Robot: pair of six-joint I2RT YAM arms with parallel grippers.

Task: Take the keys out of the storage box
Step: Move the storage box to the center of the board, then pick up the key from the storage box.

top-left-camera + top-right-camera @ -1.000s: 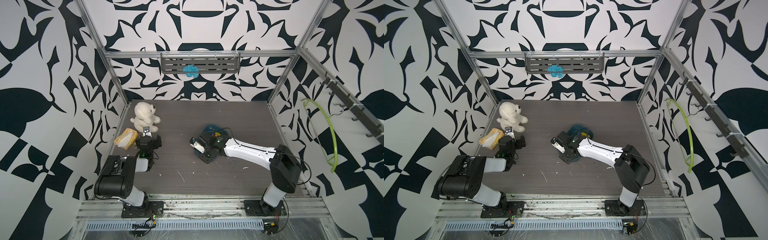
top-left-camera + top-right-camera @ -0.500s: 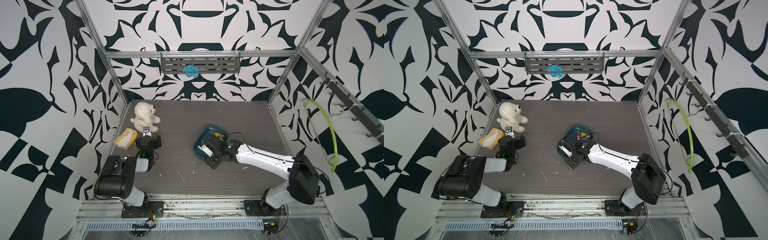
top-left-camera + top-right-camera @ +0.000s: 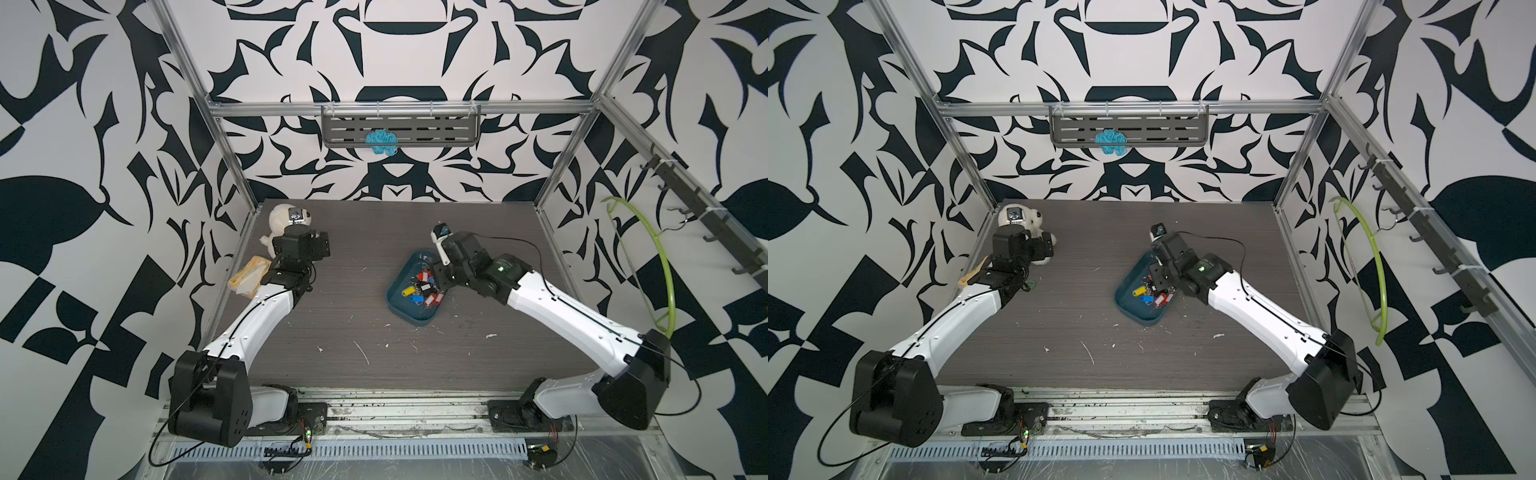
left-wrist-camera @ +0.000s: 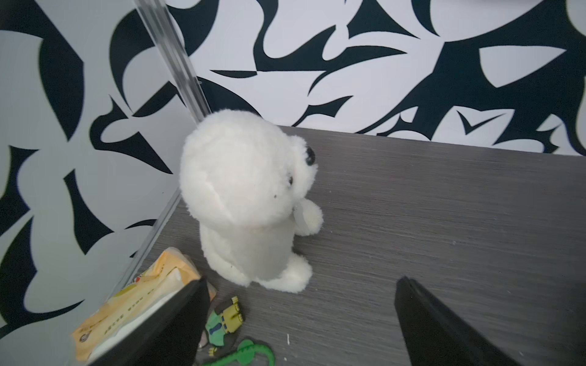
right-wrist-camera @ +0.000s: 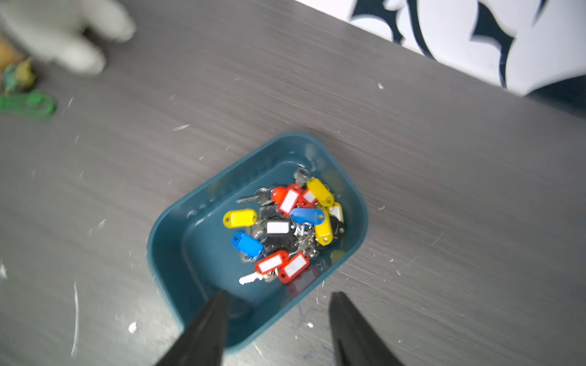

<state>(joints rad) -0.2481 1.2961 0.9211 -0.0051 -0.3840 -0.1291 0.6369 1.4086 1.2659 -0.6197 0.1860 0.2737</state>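
So the storage box (image 5: pixel 165 247) sits right of centre on the desk (image 3: pixel 353 332). Its long axis runs roughly near edge to far edge, skewed toward the far right corner. The keys (image 5: pixel 285 228) are heaped at one end, tags pointing every which way. The right gripper (image 5: pixel 279 293) hangs over the box, jaws spread, holding nothing. The left gripper (image 4: pixel 303 280) is spread wide near the far left corner.

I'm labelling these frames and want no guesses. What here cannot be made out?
the keys: exact count, right wrist view; they pile on each other in the storage box.
right tool: whether its tips touch the box, right wrist view; height unreadable.
green keychain: shape, right wrist view; blurred, near the edge.
yellow packet: print, left wrist view; too small.
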